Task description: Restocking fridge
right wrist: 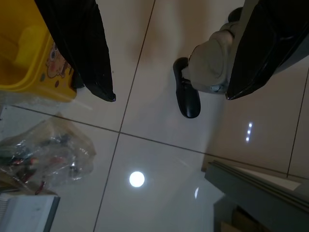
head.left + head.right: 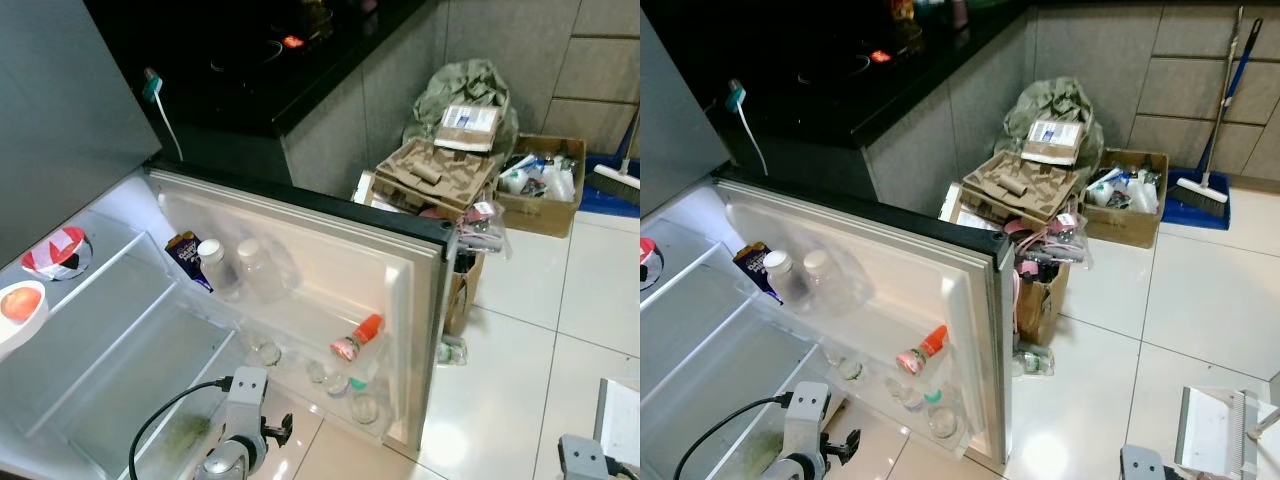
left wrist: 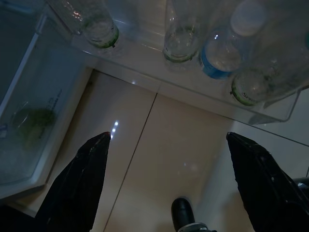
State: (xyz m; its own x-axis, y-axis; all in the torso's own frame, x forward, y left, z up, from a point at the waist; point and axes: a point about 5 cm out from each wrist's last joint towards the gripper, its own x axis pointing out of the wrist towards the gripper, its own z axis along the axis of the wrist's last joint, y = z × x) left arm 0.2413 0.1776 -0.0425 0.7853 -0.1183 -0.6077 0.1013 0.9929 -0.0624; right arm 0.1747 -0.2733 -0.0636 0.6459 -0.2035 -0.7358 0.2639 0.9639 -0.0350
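White plastic lines the open fridge door (image 2: pixel 330 270) in front of you, swung wide with its racks facing up at the head camera. In the upper rack two clear bottles (image 2: pixel 250 268) with white caps stand side by side, and a purple packet (image 2: pixel 186 255) is wedged just beside them at the hinge end. Lower down, a small bottle with an orange cap (image 2: pixel 357 338) lies tilted, and the bottom rack holds a row of clear bottles (image 3: pixel 181 41) seen from above. To your left the fridge shelves (image 2: pixel 120 300) are lit; a red-and-white lid (image 2: pixel 55 250) and a bowl with something orange (image 2: pixel 20 305) sit near their outer edge. Your left hand (image 3: pixel 169 179) hangs low over the pale floor tiles (image 3: pixel 159 145) just in front of the bottom door rack, its two black fingers (image 3: pixel 79 183) spread wide and holding nothing. Your right hand (image 1: pixel 169 63) also points down at the floor, fingers wide apart and empty, with a yellow bin (image 1: pixel 29 53) and a clear plastic bag (image 1: pixel 46 150) near it. Beyond the door, a black worktop (image 2: pixel 260 70) runs along the wall, and past it stand piled cardboard trays (image 2: pixel 435 170), an open box of bottles (image 2: pixel 540 180) and a broom (image 2: pixel 1210 150) against the tiled wall.
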